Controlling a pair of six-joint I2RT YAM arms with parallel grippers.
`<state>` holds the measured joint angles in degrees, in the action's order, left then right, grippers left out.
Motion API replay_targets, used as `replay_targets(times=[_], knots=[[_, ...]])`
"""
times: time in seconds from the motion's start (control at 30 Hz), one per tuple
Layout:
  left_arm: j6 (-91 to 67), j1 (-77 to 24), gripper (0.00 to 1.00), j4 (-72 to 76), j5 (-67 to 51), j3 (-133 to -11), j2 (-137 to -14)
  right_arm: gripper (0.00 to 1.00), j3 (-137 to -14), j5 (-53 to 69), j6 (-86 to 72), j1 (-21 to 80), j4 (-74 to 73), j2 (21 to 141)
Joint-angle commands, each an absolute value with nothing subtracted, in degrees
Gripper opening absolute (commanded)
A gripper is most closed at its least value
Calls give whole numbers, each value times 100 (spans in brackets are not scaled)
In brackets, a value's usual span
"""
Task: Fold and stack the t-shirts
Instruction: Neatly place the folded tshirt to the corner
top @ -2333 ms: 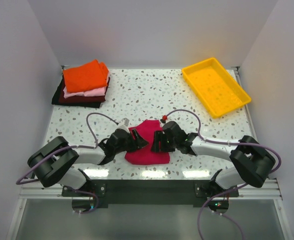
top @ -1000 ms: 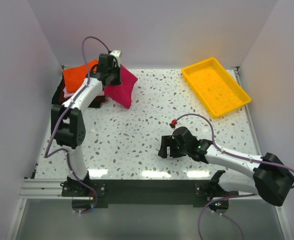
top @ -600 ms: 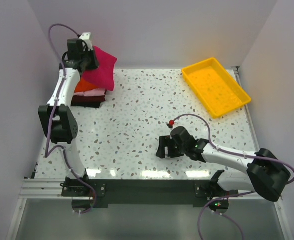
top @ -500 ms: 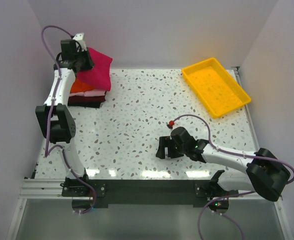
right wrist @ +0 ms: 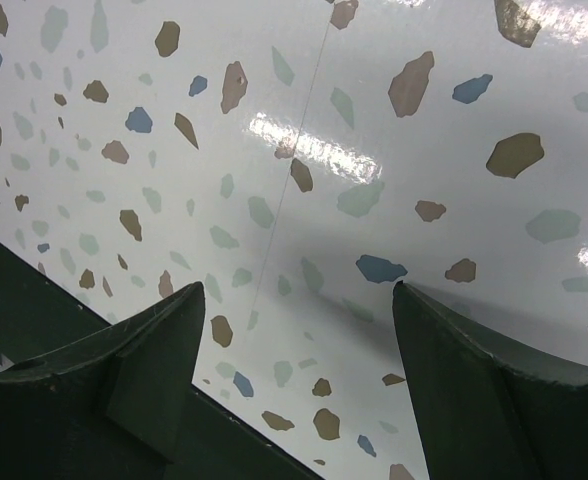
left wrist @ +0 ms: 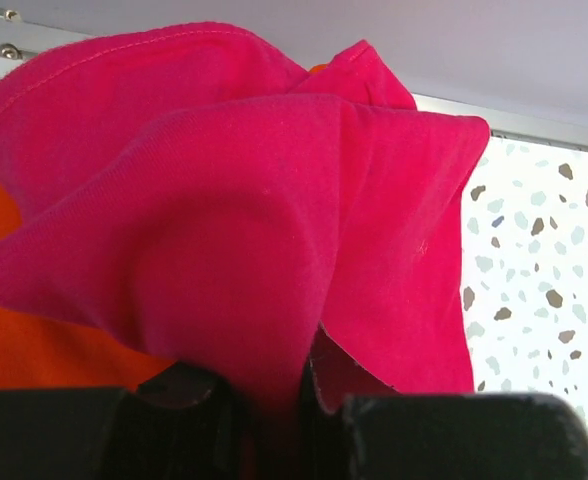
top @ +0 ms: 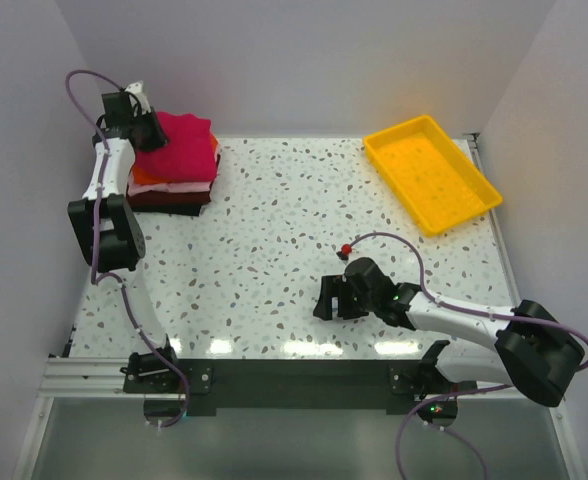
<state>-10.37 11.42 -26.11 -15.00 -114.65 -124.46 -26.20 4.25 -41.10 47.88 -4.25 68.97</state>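
The crimson-magenta t-shirt lies bunched on top of the stack at the far left, over the orange shirt, the pale pink shirt and the dark maroon shirt. My left gripper is at the stack's far left side, shut on a fold of the magenta shirt. In the left wrist view the magenta shirt fills the frame, pinched at my left gripper, with the orange shirt below. My right gripper is open and empty, low over the bare table.
A yellow plastic tray stands at the far right corner. White walls close the table on the left, back and right. The left arm stretches along the left wall.
My left gripper has carried the magenta shirt from the table's front middle to the far-left stack and lowered it onto the orange shirt. My right gripper stayed near the front, open.
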Motion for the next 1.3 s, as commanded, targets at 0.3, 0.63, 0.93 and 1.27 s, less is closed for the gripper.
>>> replay_targets(times=[0.3, 0.63, 0.93, 1.27], knots=[[-1318, 1634, 47, -2188, -476, -11910, -12438, 86, -2645, 405, -4149, 4790, -649, 6680], [-2301, 1784, 100, -2180, 1740, -9357, -10558, 98, -3356, 18, -3701, 4781, -1476, 6495], [-2355, 292, 100, -1801, 2504, -6672, -8061, 99, -3902, -736, -3200, 4781, -2074, 6276], [-2926, -2081, 100, -2250, 2286, -4914, -5751, 99, -4386, -1415, -2804, 4386, -2259, 6284]])
